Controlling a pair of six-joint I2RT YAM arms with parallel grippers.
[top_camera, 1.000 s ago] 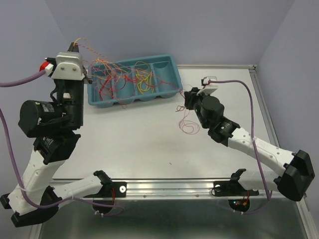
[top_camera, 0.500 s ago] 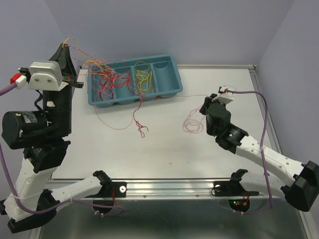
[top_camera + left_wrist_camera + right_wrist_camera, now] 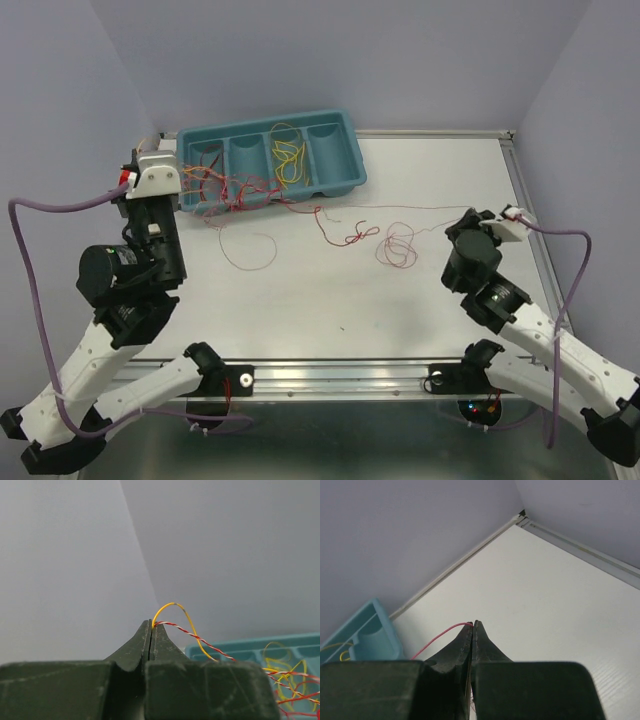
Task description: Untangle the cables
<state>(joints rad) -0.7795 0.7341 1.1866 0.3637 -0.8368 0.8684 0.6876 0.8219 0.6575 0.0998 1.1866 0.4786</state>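
Step in hand: drawing one strand out of the tangle. The right tool (image 3: 474, 625), jaws pressed together, pinches the end of a red wire (image 3: 440, 633) well to the right of the teal tray (image 3: 352, 150). The left tool (image 3: 151, 625), likewise shut tight, nips a yellow wire (image 3: 170, 603) and a red-white twisted pair (image 3: 192, 636) at the tray's left end. The cables (image 3: 240, 188) spill over the tray's front wall, with red curls (image 3: 400, 245) on the desk (image 3: 330, 300) in front of it. Next, I judge, the right arm should draw away from the tray until those curls run free
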